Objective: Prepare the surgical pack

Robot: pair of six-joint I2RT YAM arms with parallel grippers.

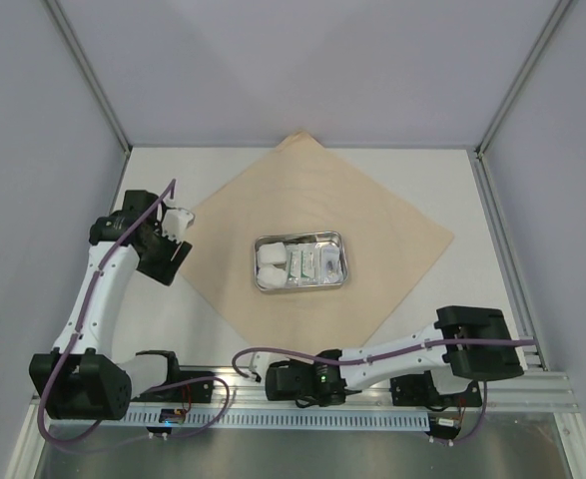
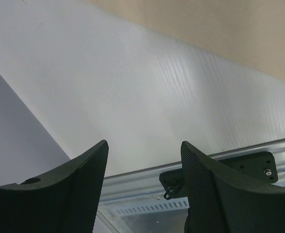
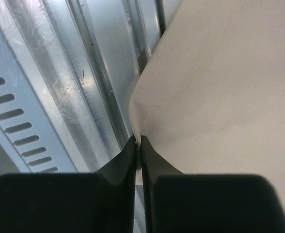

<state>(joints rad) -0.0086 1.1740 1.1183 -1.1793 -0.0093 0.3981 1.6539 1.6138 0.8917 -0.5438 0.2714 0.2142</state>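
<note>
The tan wrap sheet (image 1: pixel 372 200) lies as a diamond on the white table. At its middle stands the small steel tray (image 1: pixel 345 261), holding white gauze pads (image 1: pixel 271 264) and small packets (image 1: pixel 307 262). My right gripper (image 3: pixel 138 141) is shut on the near corner of the wrap sheet (image 3: pixel 220 87), which sits pinched between its fingertips at the table's front edge. My left gripper (image 1: pixel 178 222) hovers by the sheet's left corner. In the left wrist view my left gripper (image 2: pixel 143 145) stands open with nothing between its fingers, and the sheet (image 2: pixel 229 29) shows at the top right.
A slotted aluminium rail (image 1: pixel 372 414) runs along the near edge, right beside the pinched corner (image 3: pixel 59 97). Grey walls and metal frame posts (image 1: pixel 88 70) close in the table on three sides. The right arm (image 1: pixel 402 351) lies across the front, reaching left.
</note>
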